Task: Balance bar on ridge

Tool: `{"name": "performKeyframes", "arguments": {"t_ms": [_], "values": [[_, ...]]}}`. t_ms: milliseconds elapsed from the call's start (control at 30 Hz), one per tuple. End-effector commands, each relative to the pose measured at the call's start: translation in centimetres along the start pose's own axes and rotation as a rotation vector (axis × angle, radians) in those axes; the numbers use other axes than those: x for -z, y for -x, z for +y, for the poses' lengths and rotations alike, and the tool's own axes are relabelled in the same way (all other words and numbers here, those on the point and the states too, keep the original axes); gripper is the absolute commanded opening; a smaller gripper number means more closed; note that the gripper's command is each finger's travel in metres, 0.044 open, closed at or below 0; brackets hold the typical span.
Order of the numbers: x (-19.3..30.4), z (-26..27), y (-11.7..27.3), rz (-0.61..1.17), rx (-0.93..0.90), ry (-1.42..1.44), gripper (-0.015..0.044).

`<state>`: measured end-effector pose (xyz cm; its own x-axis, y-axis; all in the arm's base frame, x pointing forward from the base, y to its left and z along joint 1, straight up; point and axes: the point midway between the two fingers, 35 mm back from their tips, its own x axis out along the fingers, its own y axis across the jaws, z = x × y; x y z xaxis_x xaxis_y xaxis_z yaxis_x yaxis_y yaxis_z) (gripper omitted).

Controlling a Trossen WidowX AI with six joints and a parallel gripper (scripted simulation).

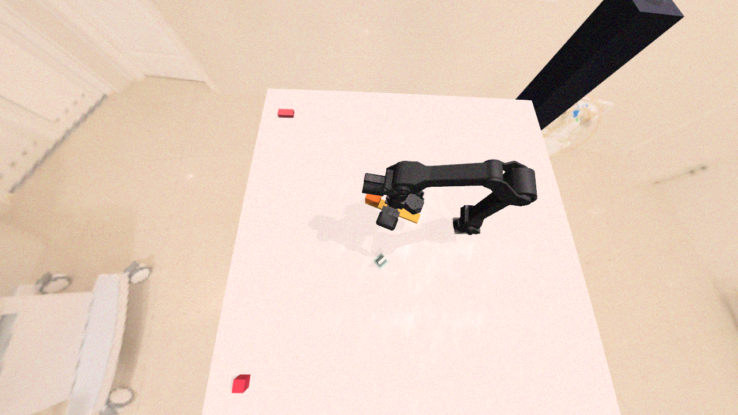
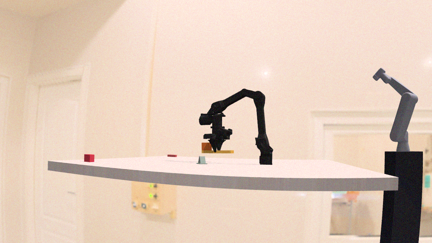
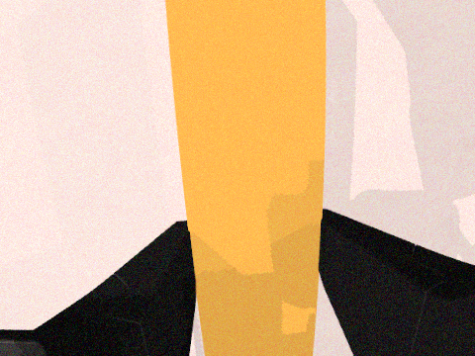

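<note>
Two black fingers of the gripper pinch the bar from either side, and the exterior view has it up off the table. The landmark is the ridge, a small grey-green wedge standing on the tabletop. The bar is higher than the ridge and off to the side of it, not over it in the top view.

The pick-up looks done; carrying across, centring on the balance point, lowering and letting go are left.

The bar is a long, flat, yellow-orange strip, roughly level in the grip, with a darker orange block at one end. That end is probably heavier, so the balance point likely lies toward the block, away from mid-length. Farther from the ridge, well apart from it, are a red cube and a flat red block.
</note>
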<state>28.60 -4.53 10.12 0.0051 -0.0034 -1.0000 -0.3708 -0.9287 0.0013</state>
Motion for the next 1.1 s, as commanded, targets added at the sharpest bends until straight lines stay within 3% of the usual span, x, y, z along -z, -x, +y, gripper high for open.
{"name": "performKeyframes", "arguments": {"t_ms": [0,433,1067], "values": [[0.2,-0.1,1.8,0.022,0.007,0.004,0.0],[-0.1,-0.2,3.8,0.022,0.008,-0.001,0.0],[-0.9,-7.0,4.0,0.02,0.016,-0.167,0.0]]}}
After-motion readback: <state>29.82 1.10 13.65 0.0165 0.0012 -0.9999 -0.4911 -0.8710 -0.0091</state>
